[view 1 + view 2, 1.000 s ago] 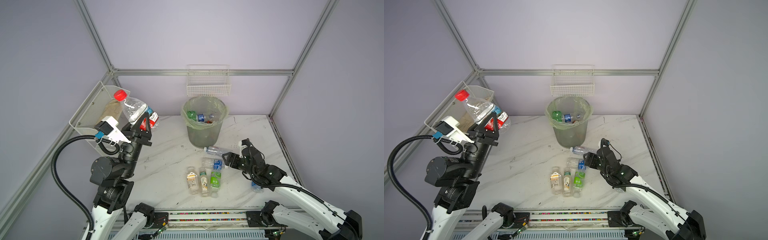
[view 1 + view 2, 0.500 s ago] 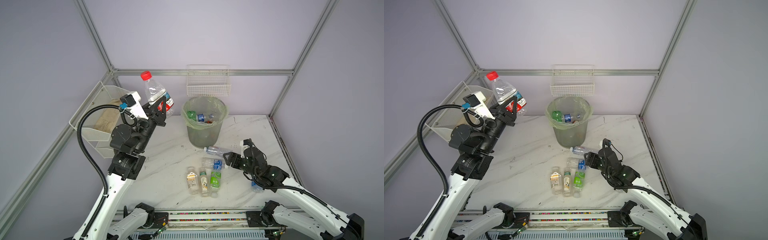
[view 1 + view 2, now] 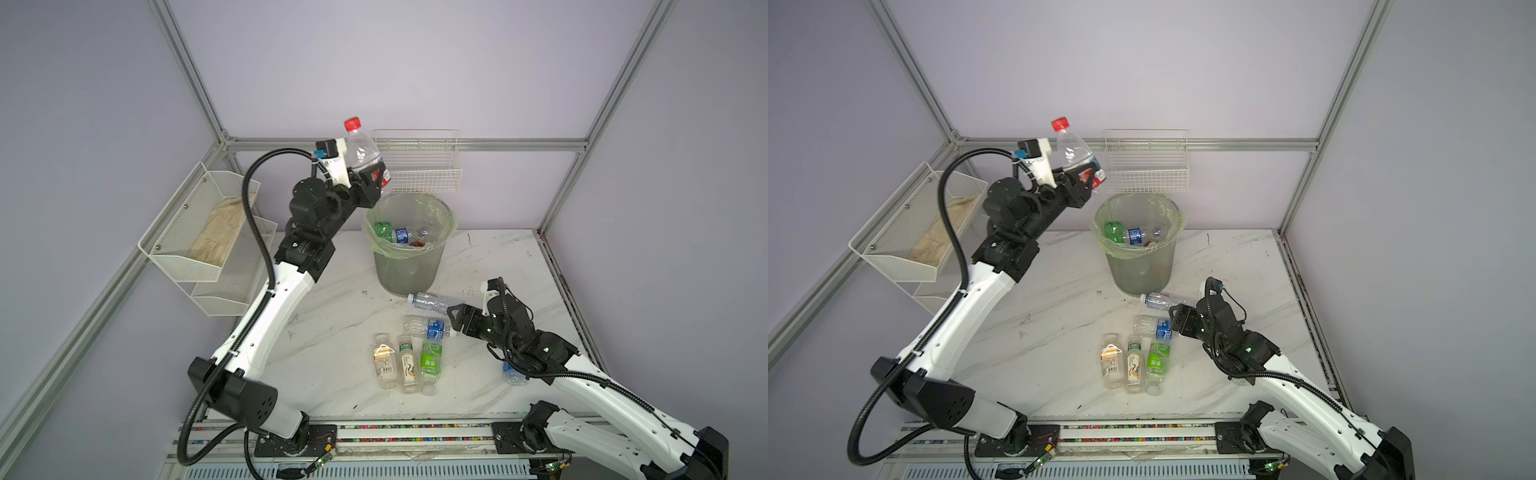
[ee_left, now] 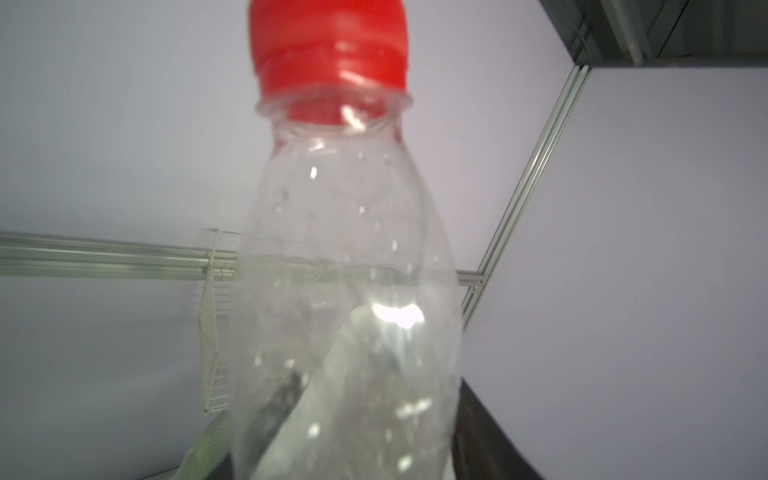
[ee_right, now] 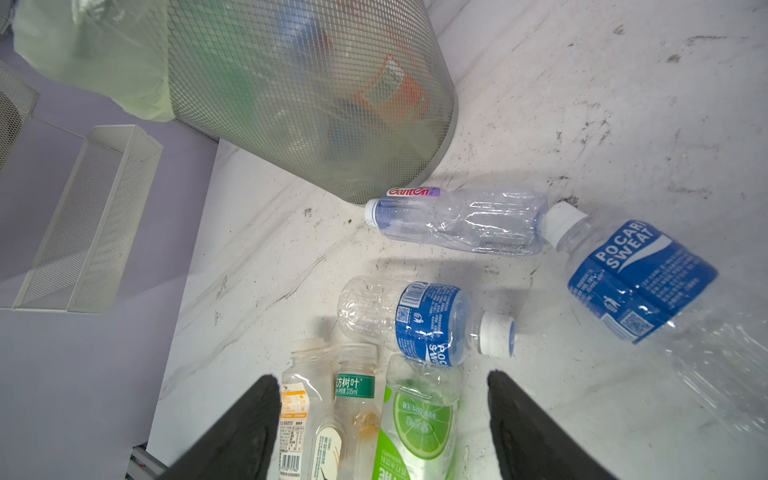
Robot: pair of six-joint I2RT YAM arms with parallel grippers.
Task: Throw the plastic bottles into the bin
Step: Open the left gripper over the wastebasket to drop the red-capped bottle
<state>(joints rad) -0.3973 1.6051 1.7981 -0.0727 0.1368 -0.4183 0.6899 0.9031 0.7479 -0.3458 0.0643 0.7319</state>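
The left gripper (image 3: 371,183) is presenting a red-capped bottle (image 3: 360,151) upright just above the rim of the bin (image 3: 409,270) at the table's (image 3: 332,332) far edge, the bottle still between its fingers, so releasing squarely over the opening looks next, while the right gripper (image 5: 382,376) is hovering spread over loose bottles (image 3: 428,328) mid-table.

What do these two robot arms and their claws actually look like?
Both the left arm and right arm have white shells with black joints. A ribbed black hose loops beside the left one; a thinner black cable trails along the right. The left gripper and right gripper are black, with two wedge-shaped fingers each.
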